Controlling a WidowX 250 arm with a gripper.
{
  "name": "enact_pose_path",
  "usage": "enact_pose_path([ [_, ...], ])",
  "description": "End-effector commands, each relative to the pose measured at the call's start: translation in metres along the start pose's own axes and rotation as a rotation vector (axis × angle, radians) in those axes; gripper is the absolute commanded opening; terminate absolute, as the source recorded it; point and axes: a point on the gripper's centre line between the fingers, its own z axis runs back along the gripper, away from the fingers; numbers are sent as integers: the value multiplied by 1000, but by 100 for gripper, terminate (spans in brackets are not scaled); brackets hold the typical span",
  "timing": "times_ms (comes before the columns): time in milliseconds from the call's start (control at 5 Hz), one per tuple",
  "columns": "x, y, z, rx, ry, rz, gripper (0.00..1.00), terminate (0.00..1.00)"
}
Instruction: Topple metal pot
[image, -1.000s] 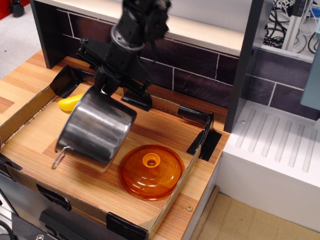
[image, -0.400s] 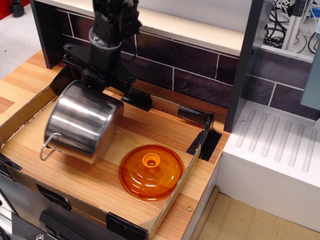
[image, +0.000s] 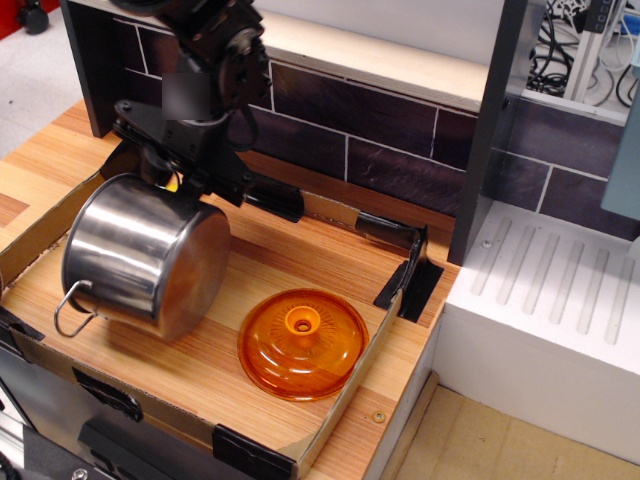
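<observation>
The metal pot (image: 140, 258) is shiny steel and tilted on its side, its bottom facing right and slightly down, over the left part of the wooden tray floor. One wire loop handle (image: 68, 310) hangs at its lower left. My black gripper (image: 178, 188) comes down from the upper left and is opening at the pot's far upper rim. The fingertips are partly hidden behind the rim. I cannot tell whether the pot's lower edge touches the wood.
An orange translucent domed lid (image: 303, 343) lies right of the pot. A low cardboard wall (image: 352, 375) with black clips rings the tray. A sliver of a yellow object (image: 176, 183) shows behind the pot. A dark tiled back wall (image: 400, 130) and a white ribbed rack (image: 560, 300) stand right.
My gripper has moved left and slightly down with the pot, from beside the lid to the tray's left side. The pot now covers most of the yellow object. The lid has not moved.
</observation>
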Motion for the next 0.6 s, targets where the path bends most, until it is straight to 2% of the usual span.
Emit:
enact_pose_path([
  [0, 17, 17, 37, -83, -145, 69, 100, 0],
  [200, 24, 28, 65, -104, -194, 146, 100, 0],
  [400, 32, 42, 99, -213, -201, 201, 100, 0],
])
